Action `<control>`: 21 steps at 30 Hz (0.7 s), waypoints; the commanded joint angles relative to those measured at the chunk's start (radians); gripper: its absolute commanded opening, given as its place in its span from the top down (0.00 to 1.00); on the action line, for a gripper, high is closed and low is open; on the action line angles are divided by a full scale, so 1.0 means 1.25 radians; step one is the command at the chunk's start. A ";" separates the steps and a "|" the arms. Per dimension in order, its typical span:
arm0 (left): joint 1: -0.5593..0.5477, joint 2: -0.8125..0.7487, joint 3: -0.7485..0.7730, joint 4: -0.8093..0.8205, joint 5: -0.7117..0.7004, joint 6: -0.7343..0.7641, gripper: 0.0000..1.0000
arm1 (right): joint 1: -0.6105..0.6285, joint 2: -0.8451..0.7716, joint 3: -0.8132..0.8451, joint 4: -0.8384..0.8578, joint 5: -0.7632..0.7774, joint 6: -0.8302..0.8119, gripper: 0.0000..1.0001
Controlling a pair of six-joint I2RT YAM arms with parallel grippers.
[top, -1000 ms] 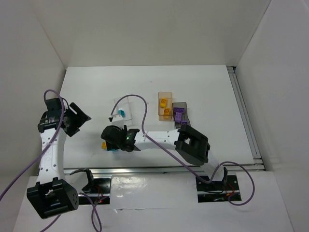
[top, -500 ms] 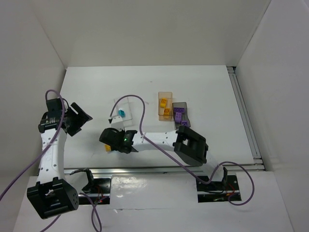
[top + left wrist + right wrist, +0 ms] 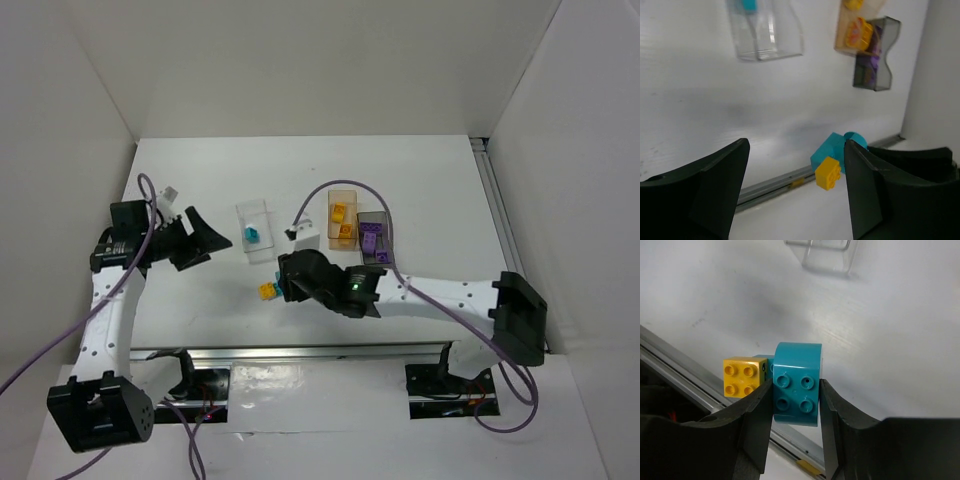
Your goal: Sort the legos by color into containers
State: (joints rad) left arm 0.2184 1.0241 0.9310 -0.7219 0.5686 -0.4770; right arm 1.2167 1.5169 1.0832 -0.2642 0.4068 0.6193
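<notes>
My right gripper is shut on a teal brick with a yellow brick stuck to its side. It holds this clump above the table near the front middle. The clump also shows in the left wrist view. My left gripper is open and empty, left of the clear bin, which holds one teal brick. The orange bin holds yellow bricks. The dark grey bin beside it holds purple bricks.
An aluminium rail runs along the table's near edge, just below the held clump. White walls stand on the left, back and right. Purple cables loop over both arms.
My right gripper has risen and moved right and farther from the near edge, with the teal-yellow clump in it. My left gripper has swung right towards the clear bin.
</notes>
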 commanded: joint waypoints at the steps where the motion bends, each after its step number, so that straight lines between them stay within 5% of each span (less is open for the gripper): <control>1: -0.065 -0.026 -0.014 0.079 0.173 -0.032 0.16 | -0.016 -0.068 -0.031 0.038 0.035 -0.025 0.66; 5: -0.223 -0.023 -0.053 0.179 0.151 -0.102 0.16 | -0.033 -0.104 -0.038 0.011 0.060 -0.025 0.66; 12: -0.373 0.015 -0.082 0.232 0.079 -0.144 0.15 | -0.096 -0.131 -0.049 0.001 0.052 -0.025 0.68; 17: -0.485 0.008 -0.042 0.170 -0.199 -0.081 0.21 | -0.138 -0.131 -0.042 -0.026 0.012 -0.040 0.68; 21: -0.565 -0.039 -0.026 0.187 -0.330 -0.017 0.22 | -0.203 -0.131 0.016 -0.082 -0.147 -0.083 0.68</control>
State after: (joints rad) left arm -0.4297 1.0348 0.8444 -0.5079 0.3408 -0.5732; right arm 1.0130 1.3933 1.0302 -0.3180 0.3519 0.5640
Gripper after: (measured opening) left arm 0.777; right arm 0.451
